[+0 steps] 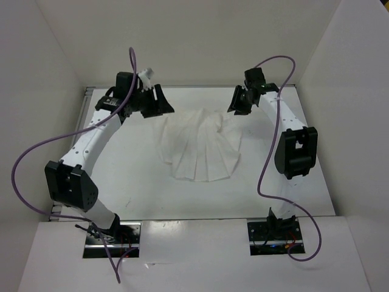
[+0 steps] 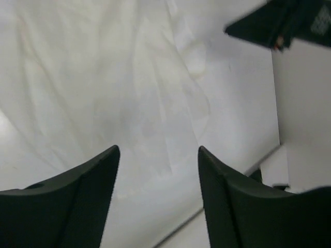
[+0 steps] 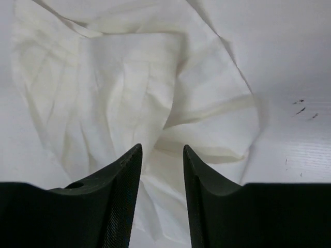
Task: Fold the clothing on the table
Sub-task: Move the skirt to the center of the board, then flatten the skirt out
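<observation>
Two claws, left claw point(image 1: 159, 104) and right claw point(image 1: 238, 102), both parted, gripping nothing, hovering at the far corners of the clothing point(image 1: 200, 146). It lies mid-tabletop point(image 1: 134, 182), skirt fanned near, narrow top far. Thin, limp and light, I judge; the pleats will slide and bunch. Best hold: pinch the far top edges, one per claw.

Both arms reach far forward, elbows bowed outward. Left gripper point(image 1: 157, 103) jaws spread wide; right gripper point(image 1: 238, 104) jaws parted narrowly.
</observation>
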Robot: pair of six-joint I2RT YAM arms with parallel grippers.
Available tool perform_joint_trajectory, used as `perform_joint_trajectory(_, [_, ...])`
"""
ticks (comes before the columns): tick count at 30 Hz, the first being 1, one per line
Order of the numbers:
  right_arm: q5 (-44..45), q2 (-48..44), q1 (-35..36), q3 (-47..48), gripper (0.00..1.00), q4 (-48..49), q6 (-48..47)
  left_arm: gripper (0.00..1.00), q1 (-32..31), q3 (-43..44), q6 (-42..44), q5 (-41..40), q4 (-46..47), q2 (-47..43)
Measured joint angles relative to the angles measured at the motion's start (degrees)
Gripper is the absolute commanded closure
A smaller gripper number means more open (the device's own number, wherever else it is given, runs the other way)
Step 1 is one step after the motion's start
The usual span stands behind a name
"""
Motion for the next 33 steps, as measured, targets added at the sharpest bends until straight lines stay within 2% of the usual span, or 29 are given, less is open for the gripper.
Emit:
perform_joint_trajectory(1, [-0.5, 0.2, -0.1, 1.3, 0.57, 0.2, 0.0, 0.38, 1.1, 1.4, 0.7, -1.3, 0.9, 0.7])
perform_joint_trajectory(2, [-1.1, 0.7, -0.3, 2.7, 0.57, 0.2, 0.0, 0.48, 2.0, 2.7, 1.1, -3.0, 2.1, 1.9])
perform_joint_trajectory(4, [-2.8, 2.4, -0.8, 5.3, 0.57, 0.7, 0.0, 0.56, 3.8, 4.3, 2.5, -6.4, 4.5, 5.2])
perform_joint_trajectory(6, [-4.7, 4.7, -1.5, 7.1, 0.57, 0.9, 0.0, 0.56, 4.9, 5.6, 4.3, -9.8, 6.4, 9.6])
perform_joint_trajectory(9, [-7.0, 7.9, -2.7, 8.1, 0.57, 1.0, 0.3, 0.48, 5.5, 9.4, 8.5, -14.2, 7.3, 18.0])
perform_joint_trajectory(11, [-8.1, 9.2, -3.0, 8.1, 0.57, 0.7, 0.5, 0.46, 5.6, 12.8, 10.9, -16.5, 7.4, 23.6])
perform_joint_trajectory(16, [-10.0, 9.1, -3.4, 7.8, 0.57, 0.9, 0.6, 0.41, 5.6, 19.9, 17.0, -19.8, 8.1, 34.4])
perform_joint_trajectory(25, [-11.0, 6.4, -3.4, 2.9, 0.57, 0.4, 0.7, 0.4, 5.6, 30.0, 23.7, -21.0, 9.6, 45.1])
perform_joint_trajectory(33, [-9.8, 3.7, -3.5, 2.6, 0.57, -0.6, 0.4, 0.4, 5.7, 38.2, 25.3, -17.4, 9.2, 53.2])
